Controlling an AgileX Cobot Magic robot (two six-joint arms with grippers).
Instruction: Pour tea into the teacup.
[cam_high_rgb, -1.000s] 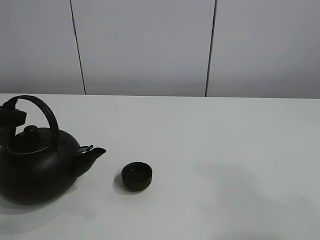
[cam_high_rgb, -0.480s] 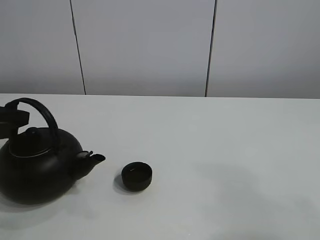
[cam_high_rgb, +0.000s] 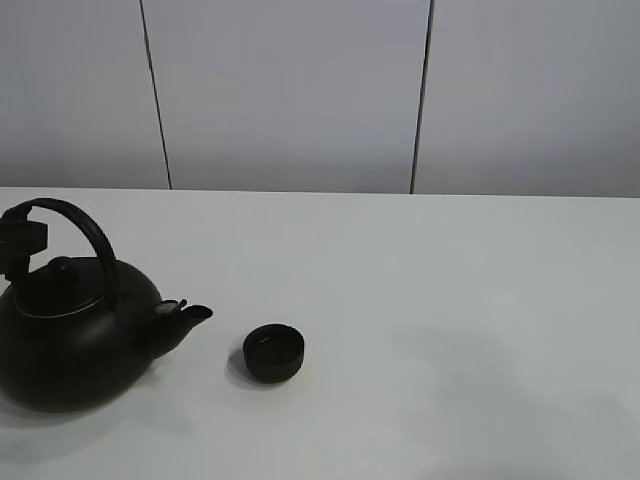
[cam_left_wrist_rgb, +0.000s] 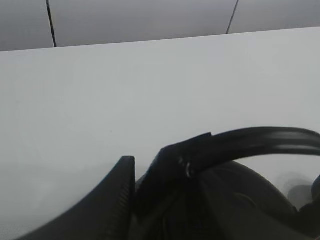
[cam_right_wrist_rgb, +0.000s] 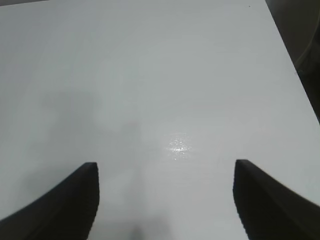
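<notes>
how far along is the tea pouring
Likely poured: the teapot sits upright on the table, spout beside the teacup; no tea visible inside. In hand: the left gripper is at the handle, jaws parting. Left: pulling that arm away. The right gripper hangs open, empty.

High front view over white table (cam_high_rgb: 450, 300), wrist cameras close, angled down

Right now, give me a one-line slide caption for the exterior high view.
Black teapot upright on the white table, spout toward the teacup standing apart beside it.
</notes>
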